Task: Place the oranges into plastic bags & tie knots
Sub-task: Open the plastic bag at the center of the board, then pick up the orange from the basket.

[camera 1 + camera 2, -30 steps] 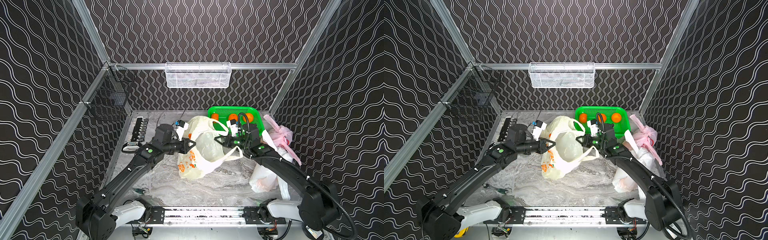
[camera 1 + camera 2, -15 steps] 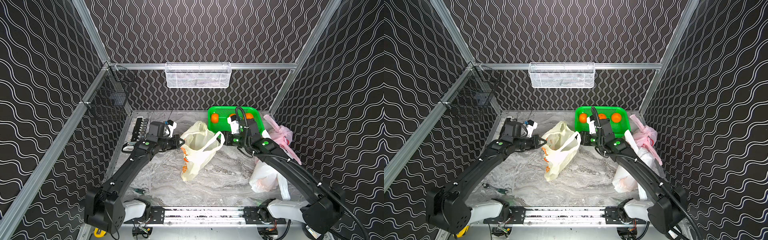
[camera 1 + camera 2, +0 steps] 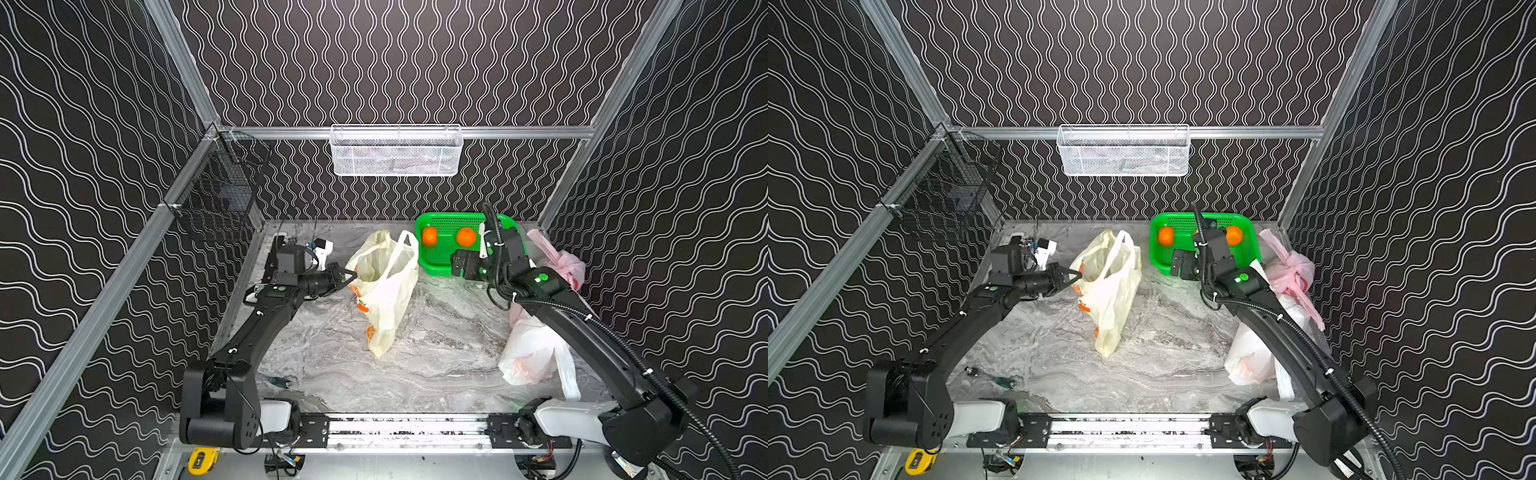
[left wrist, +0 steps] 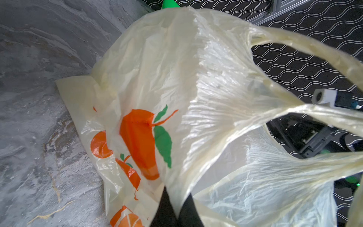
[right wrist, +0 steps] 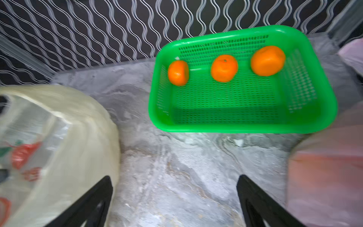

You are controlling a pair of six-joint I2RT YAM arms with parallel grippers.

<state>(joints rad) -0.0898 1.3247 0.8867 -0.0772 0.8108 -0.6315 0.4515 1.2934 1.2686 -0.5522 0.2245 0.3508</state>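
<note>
— Where do we have the pale yellow bag?

— Mid-tabletop, beside the green basket, on the side of our left arm. Its bottom lies on the marble. Its upper part is lifted, with the mouth open and both handles raised.

— What lifts it?

— Our left pincer. It is clamped tight on the bag's upper edge. In the left wrist view the black fingertips pinch a fold of the film, close to the printed fruit (flat pictures, not the real thing).

— And our right pincer?

— Spread wide, with nothing in it. Its wrist view shows bare marble between the two jaws. In both top views it hangs near the front rim of the basket, well apart from the yellow bag.

— The oranges?

— We count three, all in the basket, in a row toward its far wall and not touching one another. In both top views our right arm covers part of that row.

— The other bags?

— The pink bag lies against the right wall, just beside the basket, its top bunched together. The white bag lies nearer the front, partly under our right arm. Whether fruit sits inside any of the three bags, we cannot tell.
</note>
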